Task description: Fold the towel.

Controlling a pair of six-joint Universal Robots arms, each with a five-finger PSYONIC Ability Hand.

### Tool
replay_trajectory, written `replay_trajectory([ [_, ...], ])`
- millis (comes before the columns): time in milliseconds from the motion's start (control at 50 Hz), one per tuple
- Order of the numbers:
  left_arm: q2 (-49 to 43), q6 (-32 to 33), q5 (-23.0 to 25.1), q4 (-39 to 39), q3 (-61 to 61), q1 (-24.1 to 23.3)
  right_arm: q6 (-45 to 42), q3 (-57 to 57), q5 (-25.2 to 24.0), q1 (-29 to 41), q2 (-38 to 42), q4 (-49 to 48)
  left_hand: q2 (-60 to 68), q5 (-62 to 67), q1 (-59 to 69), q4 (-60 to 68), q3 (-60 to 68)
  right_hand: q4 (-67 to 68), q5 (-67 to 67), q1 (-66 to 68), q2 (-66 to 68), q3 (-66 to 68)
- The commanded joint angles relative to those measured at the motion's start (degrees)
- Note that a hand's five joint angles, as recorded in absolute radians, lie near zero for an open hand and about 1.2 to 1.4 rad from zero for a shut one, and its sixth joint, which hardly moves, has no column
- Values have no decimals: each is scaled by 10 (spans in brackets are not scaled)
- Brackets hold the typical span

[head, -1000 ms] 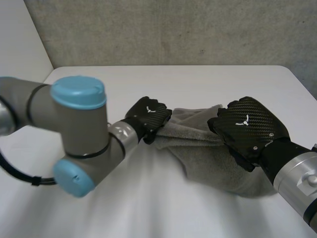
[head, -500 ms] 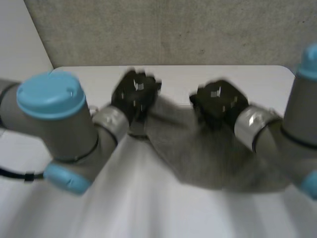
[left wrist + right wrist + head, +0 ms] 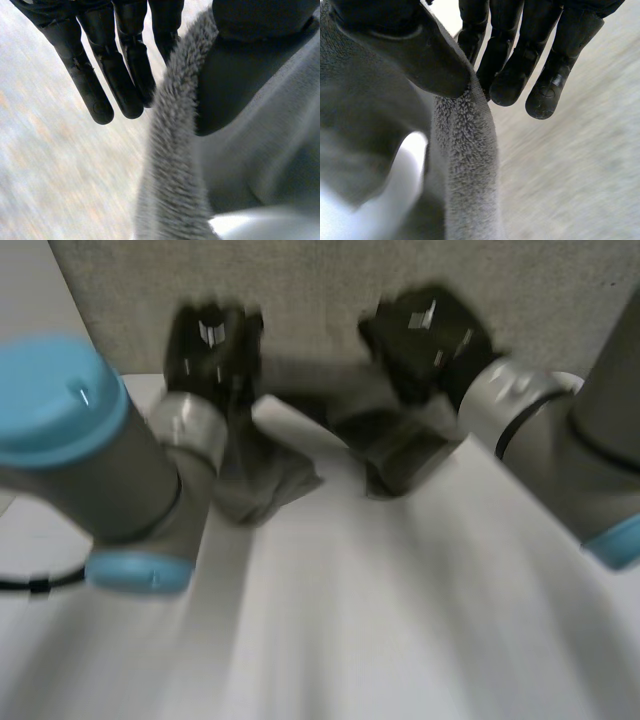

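towel (image 3: 268, 480): slung between both hands over the far part of the bench (image 3: 400, 620), hanging down below each hand
left hand (image 3: 212, 335): on the towel's left end, edge between thumb and fingers
right hand (image 3: 425, 325): on the towel's right end, edge between thumb and fingers
wall (image 3: 310, 280): behind the bench and both hands

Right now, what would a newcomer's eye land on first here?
The grey towel hangs slung between two black hands over the far side of the white table, hanging lowest below each hand. The left hand and right hand each pinch a fuzzy towel edge between thumb and fingers, which the wrist views show close up.
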Motion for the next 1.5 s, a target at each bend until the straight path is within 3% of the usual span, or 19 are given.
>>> replay_trajectory([
  [20, 7, -5, 0, -1, -170, -3, -69, 81, 6, 14, 47, 32, 38, 38, 38, 38, 37, 36, 20, 35, 37, 30],
  [180, 10, -8, 1, -34, -251, -20, -79, 138, 38, 15, 77, 37, -35, -35, -34, -34, -35, 36, 20, 35, 37, 30],
  [240, 21, -16, 3, -74, -251, -32, -79, 155, 42, 13, 70, 35, -147, -147, -147, -147, -148, 36, 20, 35, 37, 30],
  [260, 32, -18, 3, -94, -247, -35, -79, 161, 42, 11, 66, 35, -244, -244, -244, -244, -244, 36, 20, 35, 37, 30],
  [280, 32, -18, 4, -94, -247, -35, -78, 167, 41, 10, 59, 35, -245, -245, -245, -245, -245, 36, 20, 35, 37, 30],
  [320, 57, -18, 9, -121, -231, -38, -78, 175, 40, 10, 53, 33, -397, -397, -397, -397, -398, 36, 20, 35, 37, 30],
  [380, 73, -16, 14, -138, -207, -31, -79, 194, 39, 9, 40, 30, -442, -442, -441, -441, -442, 36, 20, 35, 37, 30],
  [500, 76, -9, 32, -143, -158, -22, -77, 224, 39, 9, 26, 22, -442, -442, -442, -442, -442, 36, 20, 35, 37, 30],
  [600, 51, 44, 103, -158, -92, 55, -77, 279, 39, 8, -1, -15, -425, -425, -425, -425, -425, 36, 20, 35, 37, 30],
  [660, 16, 73, 140, -172, -63, 79, -77, 300, 39, 8, -10, -31, -392, -392, -391, -391, -392, 36, 20, 35, 37, 30],
  [760, -38, 98, 160, -220, -14, 93, -78, 323, 39, 8, -17, -45, -319, -319, -319, -319, -320, 36, 20, 35, 37, 30],
  [940, -102, 118, 161, -237, 33, 118, -77, 335, 37, 7, -13, -54, -247, -247, -246, -246, -247, 36, 20, 35, 37, 30],
  [1140, -166, 209, 151, -242, 78, 141, -76, 342, 35, 7, -10, -56, -264, -264, -263, -263, -264, 36, 20, 35, 37, 30],
  [1400, -180, 232, 120, -257, 76, 144, -76, 345, 35, 7, -8, -60, -260, -260, -260, -260, -260, 36, 20, 35, 37, 30],
  [1500, -182, 245, 120, -258, 60, 148, -76, 345, 35, 7, -8, -60, -190, -190, -190, -190, -190, 36, 20, 35, 37, 30],
])
